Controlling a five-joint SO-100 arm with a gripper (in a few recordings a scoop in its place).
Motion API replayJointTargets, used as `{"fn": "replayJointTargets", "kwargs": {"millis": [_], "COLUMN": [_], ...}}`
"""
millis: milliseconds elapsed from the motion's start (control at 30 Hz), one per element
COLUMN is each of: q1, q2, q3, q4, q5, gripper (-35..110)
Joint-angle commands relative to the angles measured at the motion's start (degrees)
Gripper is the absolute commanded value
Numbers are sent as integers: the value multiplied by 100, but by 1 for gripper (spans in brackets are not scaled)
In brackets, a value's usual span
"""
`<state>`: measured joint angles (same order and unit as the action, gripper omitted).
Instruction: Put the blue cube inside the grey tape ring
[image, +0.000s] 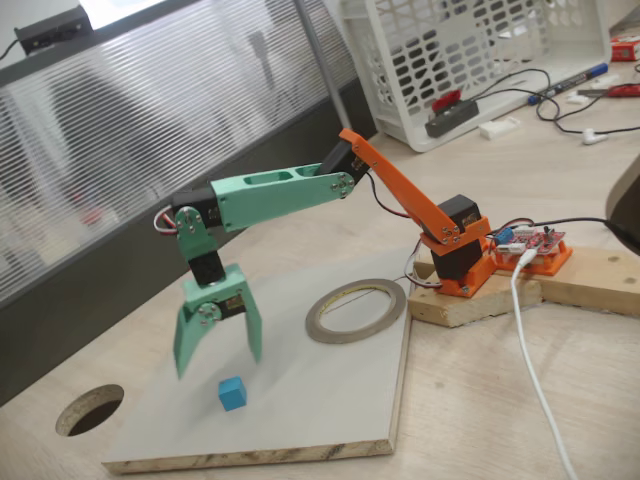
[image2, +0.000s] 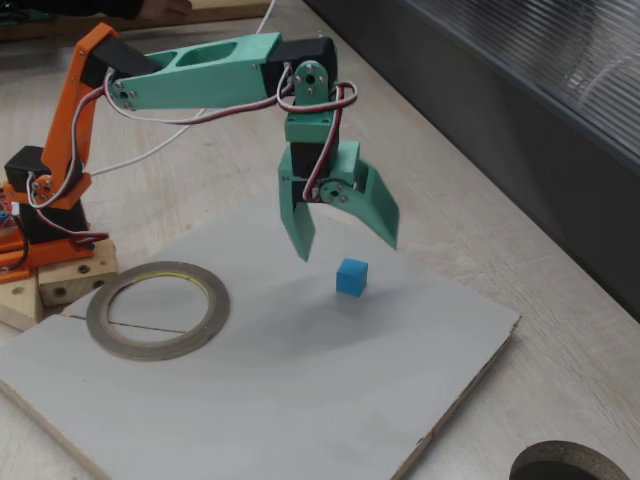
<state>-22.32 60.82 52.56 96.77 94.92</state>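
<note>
The blue cube (image: 232, 393) (image2: 351, 276) rests on the pale board, free of any grip. My green gripper (image: 218, 362) (image2: 346, 247) hangs open just above and a little behind it, fingers pointing down and spread wider than the cube, with nothing between them. The grey tape ring (image: 356, 310) (image2: 157, 308) lies flat on the same board near the arm's orange base, several cube-widths from the cube, and its inside is bare board.
The pale board (image: 300, 410) (image2: 250, 400) sits on a wooden table. A dark round hole (image: 90, 409) (image2: 570, 464) is cut in the table beside the board's corner. The orange base on wooden blocks (image: 470, 275), cables and a white basket (image: 470, 60) stand behind.
</note>
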Motion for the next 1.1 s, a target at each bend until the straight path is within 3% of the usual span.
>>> {"fn": "replayJointTargets", "kwargs": {"millis": [0, 200, 800, 900, 1067], "q1": [-88, -70, -132, -79, -79], "q2": [132, 62, -606, -624, -589], "q3": [105, 105, 53, 53, 105], "q4": [185, 132, 114, -44, -949], "q5": [-448, -633, -615, -615, -615], "gripper": [83, 95, 95, 90, 68]}}
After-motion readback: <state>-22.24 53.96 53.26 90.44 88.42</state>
